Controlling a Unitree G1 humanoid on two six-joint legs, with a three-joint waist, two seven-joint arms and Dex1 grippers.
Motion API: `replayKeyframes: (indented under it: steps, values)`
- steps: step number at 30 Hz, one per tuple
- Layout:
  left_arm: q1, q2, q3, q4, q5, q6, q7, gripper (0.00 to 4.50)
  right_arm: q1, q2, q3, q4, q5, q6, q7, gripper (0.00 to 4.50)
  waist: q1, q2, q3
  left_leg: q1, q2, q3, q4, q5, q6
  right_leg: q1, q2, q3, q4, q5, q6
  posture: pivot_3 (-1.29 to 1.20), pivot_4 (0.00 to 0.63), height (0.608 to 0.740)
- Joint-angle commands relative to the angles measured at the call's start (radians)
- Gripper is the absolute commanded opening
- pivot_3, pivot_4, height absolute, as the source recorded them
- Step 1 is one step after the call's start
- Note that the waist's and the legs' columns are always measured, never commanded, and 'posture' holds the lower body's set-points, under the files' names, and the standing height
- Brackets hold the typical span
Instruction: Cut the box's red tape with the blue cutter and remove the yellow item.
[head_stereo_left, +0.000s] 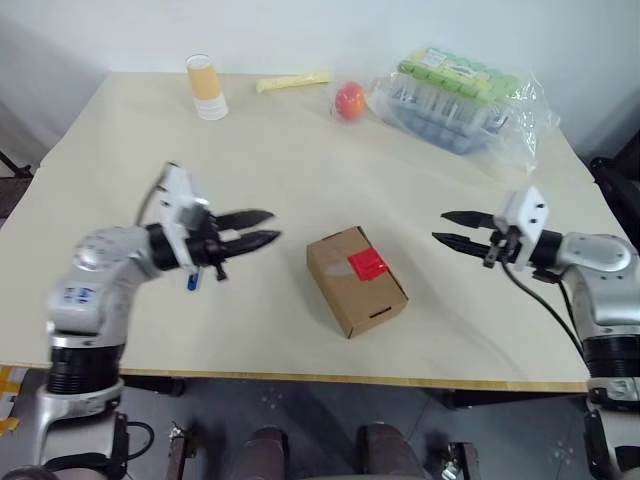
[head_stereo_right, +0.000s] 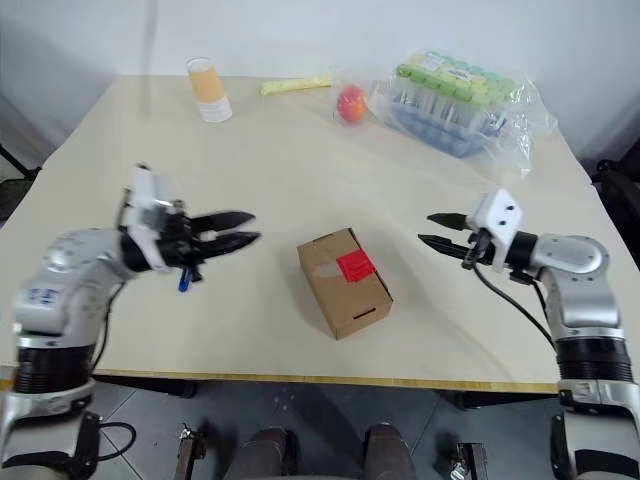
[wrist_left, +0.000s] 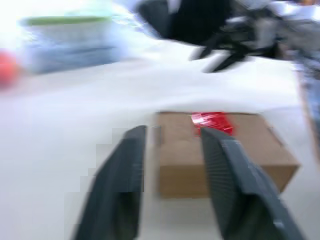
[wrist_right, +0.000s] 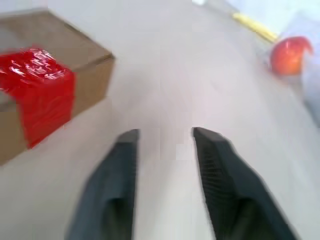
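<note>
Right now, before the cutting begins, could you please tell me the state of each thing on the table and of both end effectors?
box: closed.
red tape: uncut, stuck over the box's top edge.
blue cutter: not held, only partly in view.
left end effector: open, empty.
right end effector: open, empty.
cup: standing.

Table layout, near edge to far edge
Box (head_stereo_left: 356, 282) sat centre-front on table (head_stereo_left: 280, 160), tape (head_stereo_left: 368, 264) on its top; cup (head_stereo_left: 206, 86), strip (head_stereo_left: 292, 82), fruit (head_stereo_left: 349, 100), bagged tubes (head_stereo_left: 455, 97) lined the far edge.
</note>
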Motion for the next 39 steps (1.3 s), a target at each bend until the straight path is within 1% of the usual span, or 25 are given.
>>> replayKeyframes:
  steps: [1, 2, 4, 5, 6, 7, 8, 9, 11, 13, 16, 17, 19, 21, 23, 25, 26, 27, 28, 29, 32, 33, 35, 37, 39]
  values:
    - [0.215, 0.057, 0.202, -0.037, 0.011, -0.013, 0.026, 2.96, 0.120, -0.005, -0.085, -0.235, 0.187, 0.071, 0.064, 3.26, -0.001, 0.000, 0.000, 0.001, 0.000, 0.000, -0.001, 0.000, 0.000, 0.000, 0.000, 0.000, 0.000, 0.000, 0.000, 0.00, 0.150, 0.740]
    - [0.279, 0.064, 0.256, -0.037, 0.018, -0.032, 0.028, 3.26, 0.163, 0.006, -0.095, -0.291, 0.209, 0.068, 0.061, 3.62, -0.001, 0.000, 0.000, 0.000, 0.000, 0.000, -0.002, 0.000, 0.000, 0.000, 0.000, 0.000, -0.002, 0.000, 0.000, 0.00, 0.150, 0.740]
    - [0.393, 0.055, 0.381, -0.022, 0.034, -0.080, 0.063, 3.86, 0.248, 0.037, -0.083, -0.369, 0.194, -0.040, 0.096, 4.31, 0.003, -0.001, 0.001, 0.001, 0.001, 0.000, -0.006, 0.000, 0.000, 0.000, 0.000, 0.000, -0.006, 0.000, 0.000, 0.00, 0.150, 0.740]
    - [0.434, 0.045, 0.432, -0.010, 0.032, -0.101, 0.078, 4.12, 0.276, 0.057, -0.081, -0.395, 0.185, -0.073, 0.088, 4.50, 0.008, -0.002, 0.001, 0.001, 0.001, 0.000, -0.007, 0.000, 0.000, 0.001, 0.000, -0.001, -0.007, 0.000, 0.000, 0.00, 0.150, 0.740]
    - [0.480, 0.023, 0.503, 0.017, 0.033, -0.136, 0.101, 4.46, 0.297, 0.096, -0.077, -0.425, 0.185, -0.075, 0.038, 4.50, 0.010, -0.003, 0.001, 0.001, 0.001, -0.001, -0.006, 0.000, 0.000, 0.001, 0.000, -0.001, -0.007, 0.000, 0.000, 0.00, 0.150, 0.740]
    - [0.519, -0.012, 0.590, 0.059, 0.023, -0.190, 0.127, 4.46, 0.313, 0.141, -0.078, -0.451, 0.208, -0.051, -0.022, 4.50, 0.010, -0.003, 0.001, 0.000, 0.001, -0.001, -0.005, -0.001, -0.001, 0.001, 0.000, -0.001, -0.008, 0.000, 0.000, 0.00, 0.150, 0.740]
    - [0.560, -0.037, 0.656, 0.085, 0.006, -0.188, 0.156, 4.46, 0.330, 0.171, -0.070, -0.463, 0.228, -0.048, -0.031, 4.50, 0.010, -0.003, 0.001, 0.001, 0.001, -0.001, -0.004, -0.001, -0.001, 0.002, 0.000, -0.001, -0.008, 0.000, 0.000, 0.00, 0.150, 0.740]
    - [0.600, -0.056, 0.690, 0.085, 0.002, -0.197, 0.164, 4.46, 0.350, 0.180, -0.063, -0.466, 0.225, -0.055, -0.020, 4.50, 0.010, -0.003, 0.001, 0.001, 0.000, 0.000, -0.004, -0.001, -0.001, 0.003, -0.002, -0.001, -0.009, 0.000, 0.000, 0.00, 0.150, 0.740]
    - [0.706, -0.082, 0.712, 0.049, 0.004, -0.181, 0.153, 4.46, 0.363, 0.207, -0.056, -0.469, 0.207, -0.094, -0.021, 4.50, 0.011, -0.003, 0.001, 0.002, -0.001, 0.000, -0.004, -0.001, 0.000, 0.003, -0.003, -0.001, -0.010, 0.000, 0.000, 0.00, 0.150, 0.740]
    - [0.787, -0.100, 0.722, 0.020, -0.001, -0.188, 0.136, 4.46, 0.351, 0.230, -0.065, -0.483, 0.219, -0.086, -0.073, 4.50, 0.013, -0.003, 0.001, 0.002, -0.002, 0.000, -0.004, -0.002, 0.001, 0.003, -0.005, -0.001, -0.010, 0.000, 0.000, 0.00, 0.150, 0.740]
    - [0.844, -0.132, 0.754, -0.017, -0.025, -0.193, 0.169, 4.46, 0.359, 0.222, -0.061, -0.503, 0.214, -0.098, -0.072, 4.50, 0.025, -0.003, 0.001, 0.002, -0.002, 0.000, -0.003, -0.002, 0.000, 0.003, -0.005, -0.001, -0.009, 0.000, 0.000, 0.00, 0.150, 0.740]
    - [0.845, -0.137, 0.734, -0.051, -0.012, -0.214, 0.181, 4.46, 0.369, 0.213, -0.063, -0.506, 0.218, -0.090, -0.069, 4.50, 0.028, -0.004, 0.001, 0.002, -0.002, 0.000, -0.004, -0.002, 0.000, 0.003, -0.005, -0.001, -0.010, 0.000, 0.000, 0.00, 0.150, 0.740]
    - [0.796, -0.152, 0.666, -0.147, -0.041, -0.183, 0.237, 4.46, 0.373, 0.199, -0.073, -0.498, 0.225, -0.088, -0.062, 4.50, 0.038, -0.004, 0.001, 0.003, -0.002, 0.000, -0.004, -0.002, 0.000, 0.004, -0.005, -0.001, -0.010, 0.000, 0.000, 0.00, 0.150, 0.740]
    - [0.657, -0.190, 0.515, -0.256, -0.070, -0.088, 0.384, 4.46, 0.375, 0.172, -0.091, -0.496, 0.245, -0.067, -0.052, 4.50, 0.056, -0.002, 0.001, 0.003, -0.003, 0.000, -0.003, -0.002, 0.001, 0.005, -0.006, -0.001, -0.011, 0.000, 0.000, 0.00, 0.150, 0.740]
    - [0.579, -0.202, 0.365, -0.315, 0.009, -0.063, 0.463, 4.46, 0.377, 0.145, -0.099, -0.489, 0.254, -0.059, -0.030, 4.50, 0.064, -0.002, 0.000, 0.002, -0.006, -0.002, -0.002, -0.001, 0.002, 0.006, -0.009, -0.001, -0.011, 0.000, 0.000, 0.00, 0.150, 0.740]
    - [0.511, -0.235, 0.278, -0.327, 0.075, -0.007, 0.592, 4.46, 0.372, 0.123, -0.103, -0.480, 0.267, -0.035, -0.024, 4.50, 0.053, -0.004, -0.001, 0.002, -0.005, 0.000, -0.001, -0.001, 0.002, 0.007, -0.008, -0.001, -0.012, 0.001, 0.002, 0.00, 0.150, 0.740]
    - [0.467, -0.277, 0.255, -0.326, 0.070, 0.008, 0.656, 4.46, 0.369, 0.111, -0.104, -0.480, 0.274, -0.017, -0.024, 4.50, 0.043, -0.004, -0.001, 0.003, -0.005, 0.000, -0.001, -0.002, 0.003, 0.007, -0.007, -0.001, -0.011, 0.002, 0.003, 0.00, 0.150, 0.740]
    - [0.432, -0.312, 0.220, -0.317, 0.126, 0.001, 0.734, 4.46, 0.368, 0.103, -0.106, -0.485, 0.283, -0.002, -0.028, 4.50, 0.030, -0.004, -0.001, 0.003, -0.004, 0.001, -0.002, -0.002, 0.003, 0.006, -0.007, 0.000, -0.010, 0.003, 0.003, 0.00, 0.150, 0.740]
    - [0.406, -0.353, 0.194, -0.315, 0.148, 0.018, 0.798, 4.46, 0.373, 0.095, -0.107, -0.496, 0.292, 0.014, -0.032, 4.50, 0.025, -0.004, -0.001, 0.003, -0.004, 0.001, -0.003, -0.002, 0.003, 0.006, -0.007, -0.001, -0.010, 0.003, 0.003, 0.00, 0.150, 0.740]
    - [0.388, -0.386, 0.157, -0.308, 0.175, 0.066, 0.857, 4.46, 0.378, 0.092, -0.108, -0.509, 0.295, 0.021, -0.036, 4.50, 0.021, -0.004, -0.001, 0.003, -0.004, 0.003, -0.003, -0.002, 0.003, 0.005, -0.007, -0.002, -0.010, 0.003, 0.003, 0.00, 0.150, 0.740]
    - [0.354, -0.478, 0.096, -0.295, 0.211, 0.107, 0.959, 4.46, 0.406, 0.083, -0.116, -0.551, 0.304, 0.052, -0.056, 4.50, 0.020, -0.004, -0.001, 0.003, -0.004, 0.003, -0.003, -0.002, 0.003, 0.005, -0.007, -0.004, -0.009, 0.003, 0.004, 0.00, 0.150, 0.740]
    - [0.350, -0.490, 0.069, -0.289, 0.215, 0.121, 0.959, 4.46, 0.415, 0.082, -0.121, -0.566, 0.307, 0.062, -0.069, 4.50, 0.023, -0.004, 0.000, 0.002, -0.004, 0.003, -0.003, -0.002, 0.003, 0.004, -0.007, -0.004, -0.009, 0.003, 0.004, 0.00, 0.150, 0.740]
    - [0.346, -0.470, 0.005, -0.270, 0.240, 0.147, 0.937, 4.46, 0.427, 0.077, -0.132, -0.591, 0.323, 0.097, -0.098, 4.50, 0.028, -0.004, 0.000, 0.002, -0.004, 0.003, -0.002, -0.002, 0.003, 0.004, -0.007, -0.004, -0.009, 0.003, 0.004, 0.00, 0.150, 0.740]
    - [0.332, -0.476, -0.014, -0.245, 0.260, 0.168, 0.961, 4.46, 0.439, 0.074, -0.148, -0.607, 0.360, 0.166, -0.150, 4.50, 0.034, -0.004, 0.000, 0.002, -0.005, 0.003, -0.001, -0.002, 0.003, 0.004, -0.007, -0.003, -0.010, 0.003, 0.004, 0.00, 0.150, 0.740]
    - [0.316, -0.493, -0.019, -0.219, 0.283, 0.185, 1.004, 4.46, 0.451, 0.063, -0.154, -0.618, 0.370, 0.198, -0.160, 4.50, 0.037, -0.004, 0.000, 0.002, -0.005, 0.003, 0.001, -0.002, 0.003, 0.005, -0.007, -0.003, -0.011, 0.003, 0.004, 0.00, 0.150, 0.740]
